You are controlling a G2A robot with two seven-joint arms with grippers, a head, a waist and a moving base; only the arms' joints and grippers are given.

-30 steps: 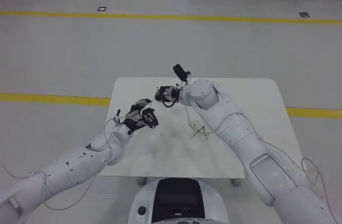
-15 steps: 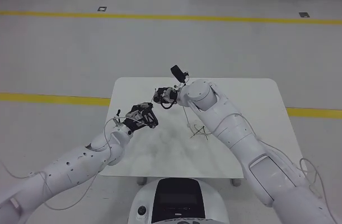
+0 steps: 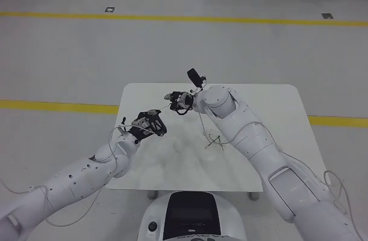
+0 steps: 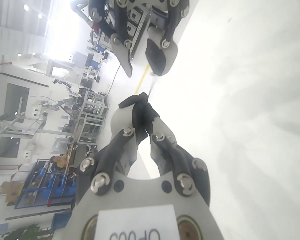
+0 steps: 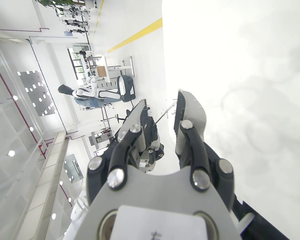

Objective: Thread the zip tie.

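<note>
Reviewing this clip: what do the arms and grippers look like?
Left arm and right arm: rounded glossy white shells, thin grey cables trailing outside. Left gripper and right gripper: grey metal plates with silver screws, black linkages, grey jaws with black pads, a white label at the base.

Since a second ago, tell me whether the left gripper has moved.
Yes. The left gripper slid slightly toward the table's left edge, away from the right gripper.

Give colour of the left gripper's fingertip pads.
Black. The left gripper has its pads shut on the zip tie; best in the left wrist view.
</note>
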